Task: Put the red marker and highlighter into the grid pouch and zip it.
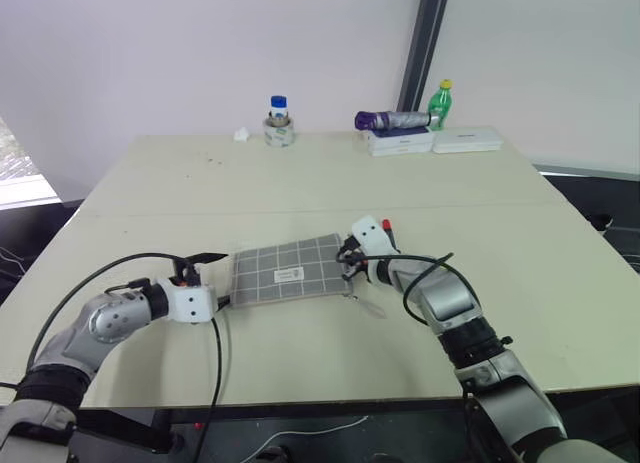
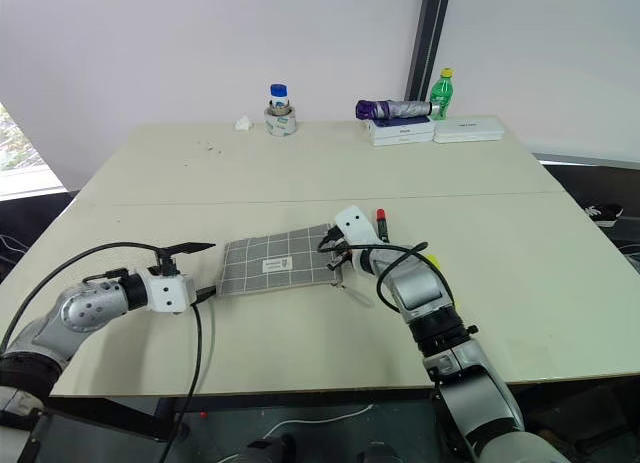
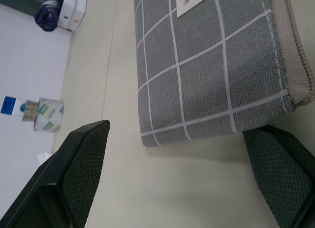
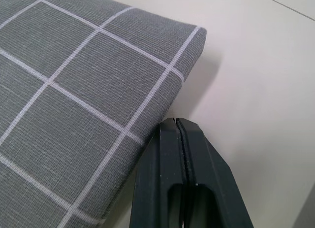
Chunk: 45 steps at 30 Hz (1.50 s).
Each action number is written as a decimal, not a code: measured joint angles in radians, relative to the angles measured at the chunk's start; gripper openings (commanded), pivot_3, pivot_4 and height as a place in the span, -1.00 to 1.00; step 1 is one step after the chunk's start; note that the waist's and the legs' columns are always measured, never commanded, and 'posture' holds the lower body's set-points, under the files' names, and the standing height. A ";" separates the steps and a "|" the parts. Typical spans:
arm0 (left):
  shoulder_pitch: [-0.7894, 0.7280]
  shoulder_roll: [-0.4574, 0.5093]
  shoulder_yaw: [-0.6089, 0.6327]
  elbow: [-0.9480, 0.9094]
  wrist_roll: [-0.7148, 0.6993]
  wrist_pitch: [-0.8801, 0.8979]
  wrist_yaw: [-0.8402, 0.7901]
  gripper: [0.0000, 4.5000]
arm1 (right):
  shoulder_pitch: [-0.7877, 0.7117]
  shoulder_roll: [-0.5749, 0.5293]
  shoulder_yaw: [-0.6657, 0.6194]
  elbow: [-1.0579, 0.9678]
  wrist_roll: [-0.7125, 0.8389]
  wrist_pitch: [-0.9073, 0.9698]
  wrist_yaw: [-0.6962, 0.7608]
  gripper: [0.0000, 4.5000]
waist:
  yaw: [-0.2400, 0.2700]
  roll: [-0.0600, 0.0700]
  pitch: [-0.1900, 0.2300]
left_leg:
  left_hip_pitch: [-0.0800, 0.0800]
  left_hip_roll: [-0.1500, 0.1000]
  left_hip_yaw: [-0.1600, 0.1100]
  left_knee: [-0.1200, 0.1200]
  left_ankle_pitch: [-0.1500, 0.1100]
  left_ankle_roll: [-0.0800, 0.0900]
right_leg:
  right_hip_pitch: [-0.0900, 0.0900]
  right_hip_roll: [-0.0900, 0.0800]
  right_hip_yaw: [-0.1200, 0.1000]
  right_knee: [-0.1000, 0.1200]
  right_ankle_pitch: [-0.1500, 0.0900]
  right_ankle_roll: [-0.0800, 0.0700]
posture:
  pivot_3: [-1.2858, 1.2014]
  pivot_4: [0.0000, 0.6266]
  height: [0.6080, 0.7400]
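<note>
The grid pouch (image 1: 290,272) is seen lying flat toward the near edge of the table (image 1: 520,213), about midway between its left and right edges. The left end effector (image 1: 205,278) is held level at the pouch's left end with its fingers spread wide, one on each side of that end and touching nothing. The right end effector (image 1: 348,266) is set against the pouch's right end with its fingers pressed together; whether anything is pinched cannot be told. The red marker (image 2: 381,223) lies just beyond that end effector, outside the pouch. The highlighter cannot be made out with certainty. The task is judged to be early or midway: at least the marker is left to insert, and zipping remains. Farther off, along the far edge, a small jar (image 1: 279,122), a green bottle (image 1: 440,103) and white boxes (image 1: 465,140) are ranged before a plain pale wall.
</note>
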 measured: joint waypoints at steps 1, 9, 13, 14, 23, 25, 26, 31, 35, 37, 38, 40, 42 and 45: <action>-0.004 -0.002 -0.004 0.001 -0.001 -0.002 -0.007 1.00 | 0.000 0.000 0.000 0.000 -0.001 0.000 0.000 -1.00 | 0.000 0.000 0.000 | 0.000 0.000 0.000 0.000 0.000 0.000 | 0.000 0.000 0.000 0.000 0.000 0.000 | 0.03 -0.52 1.00; -0.019 -0.032 -0.028 -0.007 -0.043 -0.010 -0.057 1.00 | 0.008 0.003 0.000 0.000 -0.007 0.000 0.001 -1.00 | -0.001 0.000 0.000 | 0.000 0.000 0.000 0.000 0.000 0.000 | 0.000 0.000 0.000 0.000 0.000 0.000 | 0.03 -0.52 1.00; -0.012 -0.045 -0.036 -0.030 -0.069 -0.017 -0.080 1.00 | 0.010 0.005 0.000 -0.002 -0.010 0.000 0.001 -1.00 | -0.002 0.000 0.000 | 0.000 0.000 0.000 0.000 0.000 0.000 | 0.000 0.000 0.000 0.000 0.000 0.000 | 0.03 -0.52 1.00; -0.006 -0.048 -0.036 -0.039 -0.075 -0.017 -0.086 1.00 | 0.011 0.005 0.000 -0.003 -0.010 0.000 0.001 -1.00 | -0.002 0.000 0.000 | 0.000 0.000 0.000 0.000 0.000 0.000 | 0.000 0.000 0.000 0.000 0.000 0.000 | 0.03 -0.52 1.00; 0.045 -0.056 -0.056 -0.090 -0.138 0.002 -0.172 -0.08 | 0.020 0.007 0.000 -0.015 -0.010 0.001 0.002 -1.00 | -0.005 0.000 0.000 | 0.000 0.001 0.000 0.000 0.000 0.000 | 0.000 0.001 0.000 0.000 0.000 0.000 | 0.03 -0.52 1.00; 0.058 -0.056 -0.060 -0.100 -0.140 0.004 -0.188 -0.52 | 0.020 0.008 0.000 -0.015 -0.010 0.000 0.002 -1.00 | -0.006 0.000 0.000 | 0.000 0.001 0.000 0.000 0.000 0.000 | -0.001 0.001 0.000 0.001 0.000 0.000 | 0.03 -0.52 1.00; 0.063 -0.056 -0.061 -0.108 -0.142 0.004 -0.190 -0.75 | 0.020 0.008 0.000 -0.015 -0.011 0.000 0.002 -1.00 | -0.006 0.000 0.000 | 0.000 0.001 0.000 0.000 0.000 0.000 | -0.001 0.001 0.001 0.001 0.000 0.000 | 0.03 -0.52 1.00; 0.079 -0.056 -0.054 -0.145 -0.175 0.027 -0.204 -0.99 | 0.020 0.012 0.000 -0.015 -0.011 -0.003 0.008 -1.00 | -0.006 0.000 0.000 | 0.000 0.001 0.000 0.000 0.000 0.000 | -0.001 0.001 0.001 0.001 0.000 0.000 | 0.03 -0.52 1.00; 0.114 -0.068 -0.041 -0.202 -0.213 0.087 -0.207 -0.99 | 0.020 0.008 -0.002 -0.016 -0.012 -0.010 0.011 -1.00 | -0.010 0.000 0.000 | 0.000 0.001 0.000 0.000 0.000 0.000 | -0.001 0.001 0.001 0.001 0.000 0.000 | 0.03 -0.52 1.00; 0.140 -0.090 -0.025 -0.254 -0.255 0.151 -0.203 -0.99 | 0.020 -0.004 -0.005 -0.024 -0.012 -0.023 0.012 -1.00 | -0.009 0.000 0.000 | 0.000 0.002 0.000 0.000 0.000 0.000 | -0.001 0.001 0.001 0.001 0.000 0.000 | 0.03 -0.52 1.00; 0.153 -0.103 -0.012 -0.295 -0.284 0.202 -0.197 -0.99 | 0.020 -0.016 -0.009 -0.036 -0.012 -0.034 0.012 -1.00 | -0.008 0.000 0.000 | -0.001 0.002 -0.001 0.000 0.000 0.000 | -0.001 0.001 0.001 0.001 0.000 0.000 | 0.03 -0.52 1.00; 0.173 -0.127 0.024 -0.379 -0.334 0.303 -0.172 -0.99 | 0.020 -0.046 -0.031 -0.064 -0.011 -0.057 0.015 -1.00 | -0.007 0.000 0.000 | -0.001 0.002 -0.001 0.000 0.000 0.000 | -0.001 0.001 0.001 0.001 0.000 0.000 | 0.03 -0.52 1.00; 0.188 -0.149 0.062 -0.459 -0.375 0.400 -0.141 -0.99 | 0.019 -0.090 -0.059 -0.097 -0.011 -0.085 0.022 -1.00 | -0.005 0.000 0.000 | -0.001 0.002 -0.001 0.000 0.000 0.000 | -0.001 0.001 0.001 0.001 0.000 0.000 | 0.03 -0.52 1.00; 0.222 -0.191 0.110 -0.562 -0.422 0.537 -0.088 -1.00 | 0.022 -0.157 -0.109 -0.146 0.004 -0.113 0.061 -0.75 | -0.005 0.000 0.000 | -0.001 0.002 0.000 0.000 0.000 0.000 | -0.001 0.001 0.001 0.001 0.000 0.000 | 0.03 -0.52 1.00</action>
